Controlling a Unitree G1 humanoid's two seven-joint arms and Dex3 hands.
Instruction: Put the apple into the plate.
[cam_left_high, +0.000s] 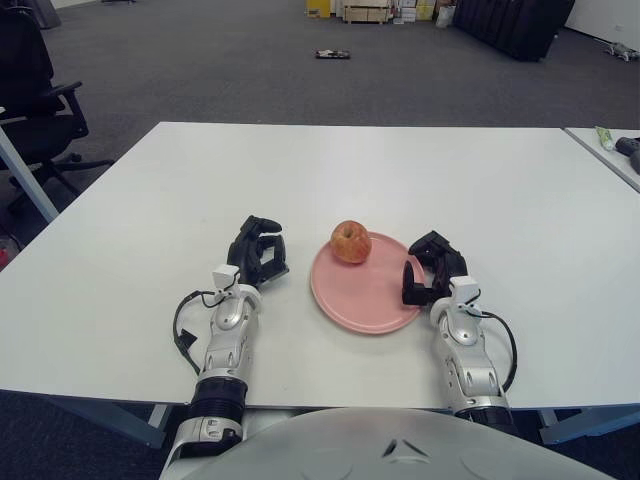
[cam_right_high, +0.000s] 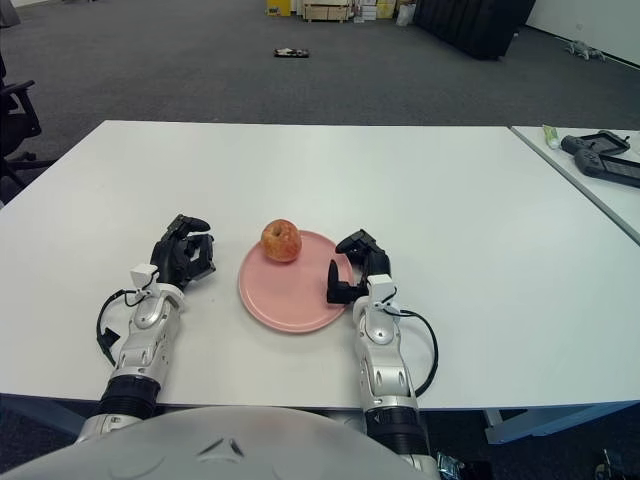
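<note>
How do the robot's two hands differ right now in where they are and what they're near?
The left hand sits on bare table, apart from the pink plate; the right hand is at the plate's right rim, overlapping its edge. The left hand is left of the apple with a gap between; the right hand is on the apple's other side, slightly nearer the robot. Both are black, fingers curled, holding nothing.

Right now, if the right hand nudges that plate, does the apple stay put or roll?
Likely rolls. The apple is round and sits near the far left rim of the pink plate, not its middle, so a nudge could tip it off. The plate looks shallow and would probably slide on the smooth table. The right hand is at its right rim; the left hand shows left of it.
</note>
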